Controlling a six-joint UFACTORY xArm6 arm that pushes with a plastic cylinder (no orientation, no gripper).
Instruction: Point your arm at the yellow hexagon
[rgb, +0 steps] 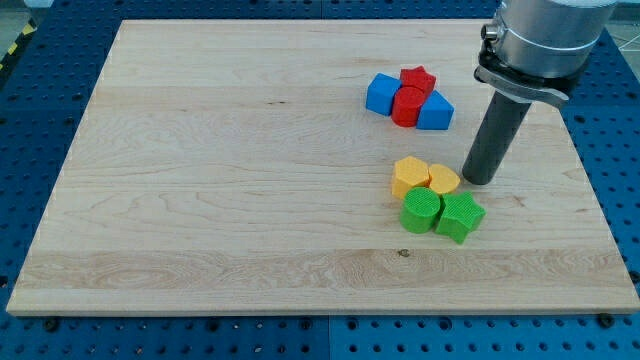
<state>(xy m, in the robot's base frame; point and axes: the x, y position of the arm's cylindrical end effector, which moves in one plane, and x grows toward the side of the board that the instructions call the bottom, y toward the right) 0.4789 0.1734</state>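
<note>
The yellow hexagon (409, 175) lies right of the board's centre, touching a second yellow block (443, 181) of rounded shape on its right. Below them sit a green cylinder (421, 211) and a green star (460, 215). My tip (479, 180) rests on the board just right of the second yellow block, about a block's width from the hexagon, with that yellow block between them. Toward the view's top lies a cluster: a blue block (381, 94), a red star (417, 79), a red cylinder (407, 105) and a blue triangle (435, 111).
The wooden board (250, 170) lies on a blue perforated table (610, 150). The arm's grey body (545, 40) hangs over the board's top right corner.
</note>
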